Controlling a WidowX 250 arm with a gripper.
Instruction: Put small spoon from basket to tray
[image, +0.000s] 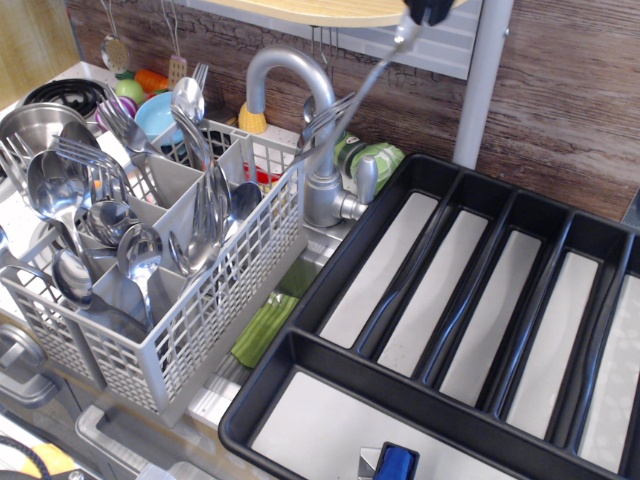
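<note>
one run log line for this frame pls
phase: carry | gripper: mostly out of view, top edge | small spoon: lifted, hanging tilted above faucet | tray: blue-handled item in front compartment, others empty

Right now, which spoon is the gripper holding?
The small spoon: it slants down-left from the gripper at the top edge, across the faucet. The other spoons stand in the basket compartments.

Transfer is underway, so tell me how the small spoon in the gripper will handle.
The small spoon looks like thin polished steel, so it is probably stiff and light but slippery. It hangs slanted from the gripper, pinched near one end, so it may swing or pivot. In the tray it would likely slide.
</note>
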